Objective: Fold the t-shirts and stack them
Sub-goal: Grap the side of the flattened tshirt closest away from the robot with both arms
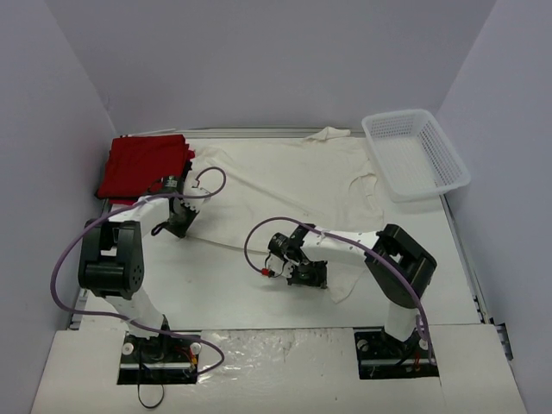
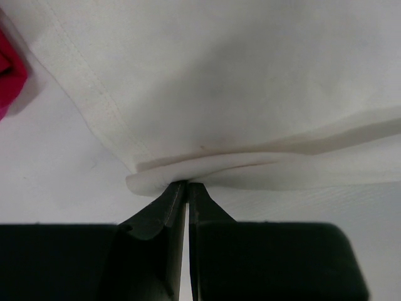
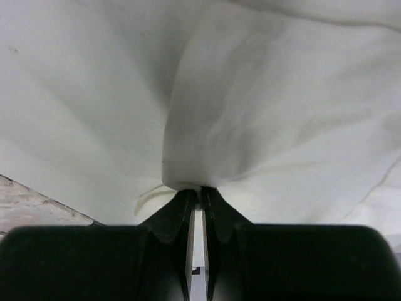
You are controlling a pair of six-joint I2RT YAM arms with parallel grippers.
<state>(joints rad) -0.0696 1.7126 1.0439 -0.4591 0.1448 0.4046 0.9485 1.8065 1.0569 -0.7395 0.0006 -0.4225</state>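
Note:
A large cream-white t-shirt (image 1: 293, 185) lies spread over the middle of the table. My left gripper (image 1: 178, 226) is shut on its folded left hem (image 2: 188, 170), close to the table. My right gripper (image 1: 304, 274) is shut on a bunched fold of the same shirt (image 3: 207, 150) at its near right part. A folded bright red t-shirt (image 1: 142, 166) lies at the far left corner, and its red edge (image 2: 9, 75) shows in the left wrist view.
A white plastic mesh basket (image 1: 414, 155) stands at the far right corner. Grey walls close in the table on three sides. Purple cables (image 1: 78, 250) loop beside both arms.

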